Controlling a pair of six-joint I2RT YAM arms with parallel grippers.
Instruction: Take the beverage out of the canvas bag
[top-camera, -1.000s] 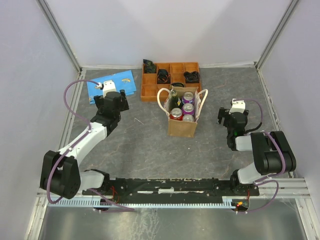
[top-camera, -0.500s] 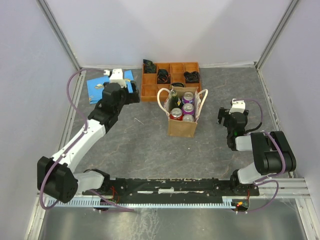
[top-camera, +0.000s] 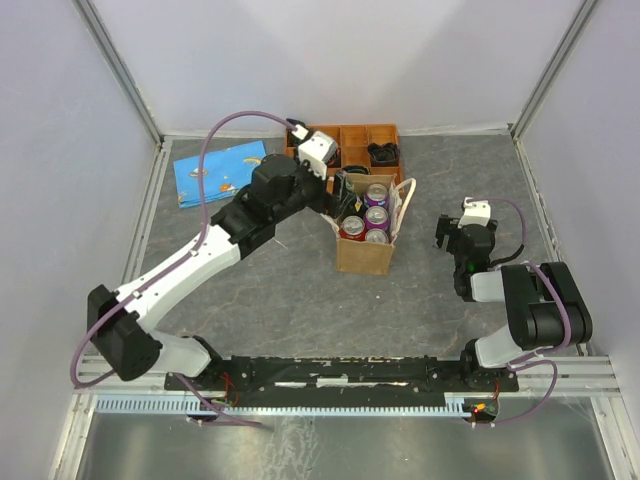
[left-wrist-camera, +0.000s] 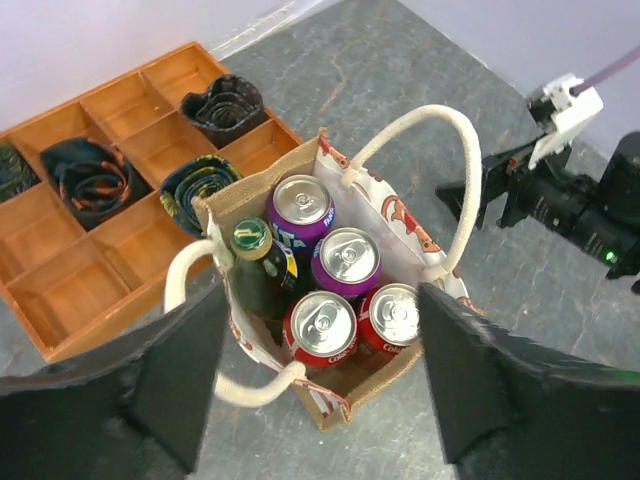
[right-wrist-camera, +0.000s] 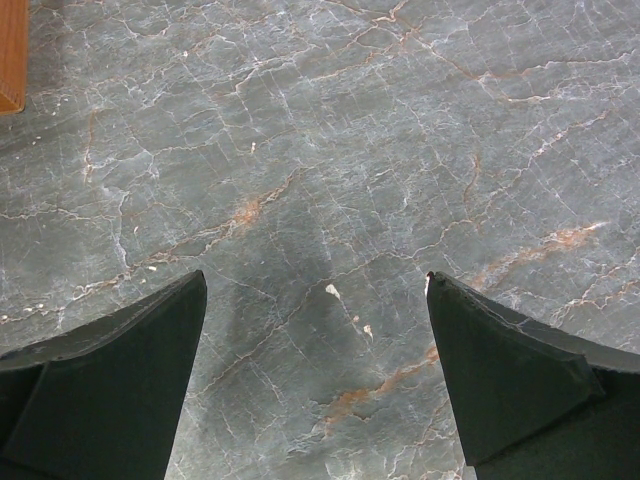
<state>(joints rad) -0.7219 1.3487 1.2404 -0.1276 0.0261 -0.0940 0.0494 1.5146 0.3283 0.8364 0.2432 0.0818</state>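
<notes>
The tan canvas bag (top-camera: 364, 256) stands upright mid-table with cream loop handles. In the left wrist view the canvas bag (left-wrist-camera: 352, 386) is seen from above: inside stand two purple cans (left-wrist-camera: 303, 205), two red cans (left-wrist-camera: 322, 327) and a dark green bottle (left-wrist-camera: 256, 272) with a green cap. My left gripper (top-camera: 335, 198) hovers over the bag's left side; in its own view the left gripper (left-wrist-camera: 322, 298) is open, its fingers straddling the bag's mouth and touching nothing. My right gripper (top-camera: 448, 234) rests to the right of the bag, and the right gripper (right-wrist-camera: 315, 282) is open over bare table.
An orange compartment tray (top-camera: 298, 182) with dark rolled items sits just behind the bag; the same orange tray (left-wrist-camera: 62, 290) fills the left wrist view's upper left. A blue sheet (top-camera: 215, 170) lies at the back left. Grey walls enclose the table.
My left arm has swung from over the blue sheet rightwards and now reaches over the bag. Bag, cans and right arm have not moved.
</notes>
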